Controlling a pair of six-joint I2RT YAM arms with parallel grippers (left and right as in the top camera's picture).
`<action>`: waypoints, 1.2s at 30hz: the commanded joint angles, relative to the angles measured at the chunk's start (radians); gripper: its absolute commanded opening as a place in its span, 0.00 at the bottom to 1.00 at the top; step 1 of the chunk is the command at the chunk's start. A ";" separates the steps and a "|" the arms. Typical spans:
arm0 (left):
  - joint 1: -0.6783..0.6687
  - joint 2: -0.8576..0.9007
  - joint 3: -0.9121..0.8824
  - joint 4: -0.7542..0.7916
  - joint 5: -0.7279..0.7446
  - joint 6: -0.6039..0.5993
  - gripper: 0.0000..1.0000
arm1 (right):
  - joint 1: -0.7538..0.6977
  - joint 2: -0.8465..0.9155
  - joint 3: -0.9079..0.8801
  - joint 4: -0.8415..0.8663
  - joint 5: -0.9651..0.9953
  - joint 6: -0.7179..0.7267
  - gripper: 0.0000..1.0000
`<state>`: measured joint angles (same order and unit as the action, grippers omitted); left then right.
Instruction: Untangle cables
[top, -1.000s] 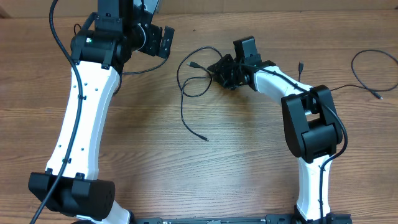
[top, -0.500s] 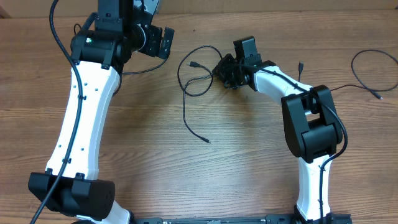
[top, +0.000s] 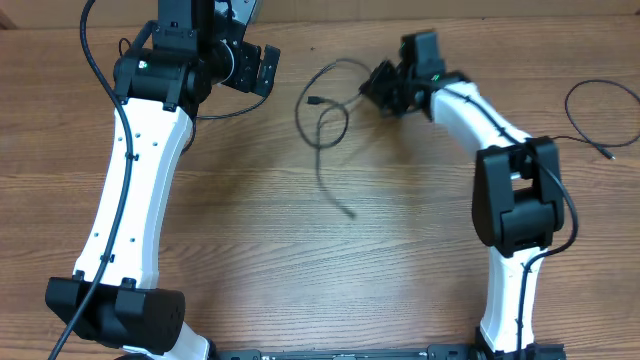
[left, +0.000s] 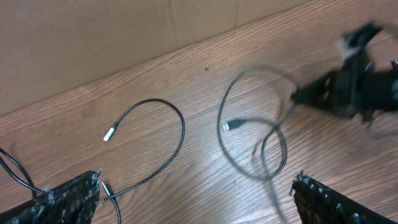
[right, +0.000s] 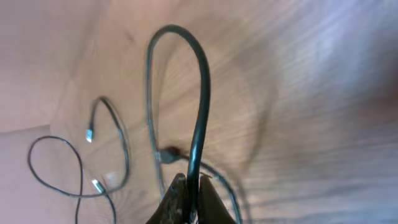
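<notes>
Right claw clamps a looped cable over the far worktop, left claw wide and empty; the loop awaits undoing.

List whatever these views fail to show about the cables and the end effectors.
1. The looped cable: motion-blurred in the overhead and left wrist views; knotted or merely crossed, cannot tell.
2. The second cable: one end vanishes behind the left end effector in the left wrist view.
3. The right end effector: blurred and cropped by its wrist view's bottom edge.
4. The third cable: plug too small overhead.
</notes>
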<state>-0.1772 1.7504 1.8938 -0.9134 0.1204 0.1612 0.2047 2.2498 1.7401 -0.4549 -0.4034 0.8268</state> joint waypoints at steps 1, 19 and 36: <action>-0.003 -0.019 0.007 0.000 0.011 0.018 0.99 | -0.040 -0.046 0.151 -0.108 0.038 -0.127 0.04; -0.003 -0.019 0.007 -0.010 0.012 0.002 1.00 | -0.084 -0.287 0.722 -0.892 0.712 -0.230 0.04; -0.021 -0.019 0.007 -0.010 0.064 -0.008 1.00 | -0.532 -0.555 0.780 -1.142 0.806 -0.276 0.04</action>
<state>-0.1795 1.7504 1.8938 -0.9215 0.1627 0.1600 -0.2646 1.6730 2.5175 -1.5791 0.3737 0.5755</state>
